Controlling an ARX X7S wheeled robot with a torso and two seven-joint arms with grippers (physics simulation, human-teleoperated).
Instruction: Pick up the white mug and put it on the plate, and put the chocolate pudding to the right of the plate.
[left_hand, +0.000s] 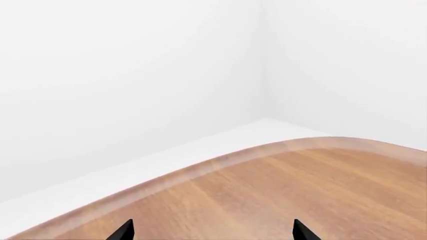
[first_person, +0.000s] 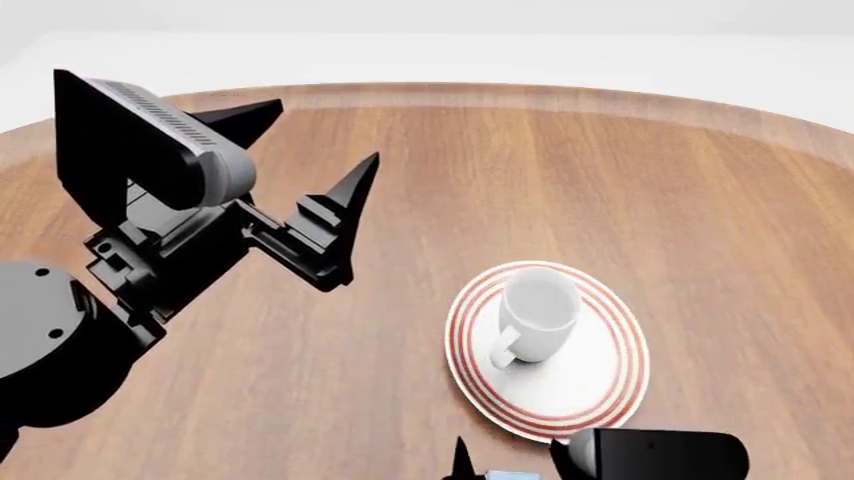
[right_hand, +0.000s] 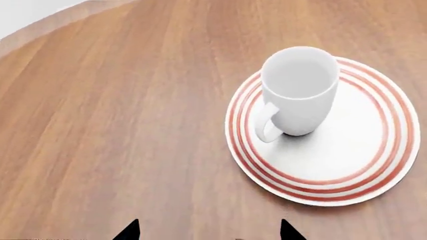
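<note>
The white mug (first_person: 539, 312) stands upright on the plate (first_person: 587, 392), off-centre, with its handle toward me; the right wrist view shows the same mug (right_hand: 300, 90) and plate (right_hand: 363, 145). My right gripper (right_hand: 207, 233) is open just short of the plate, nothing between its fingers, and one fingertip (first_person: 462, 460) pokes up at the head view's bottom edge. A light blue sliver (first_person: 513, 475) beside it may be the chocolate pudding; too little shows to tell. My left gripper (first_person: 310, 148) hovers open and empty over the table's left side, away from the plate.
The round wooden table (first_person: 694, 200) has a pale rim (left_hand: 220, 162) with white floor and walls beyond. In the left wrist view the left gripper (left_hand: 212, 234) points at that far edge. My right arm's housing (first_person: 661, 455) sits low right of the plate.
</note>
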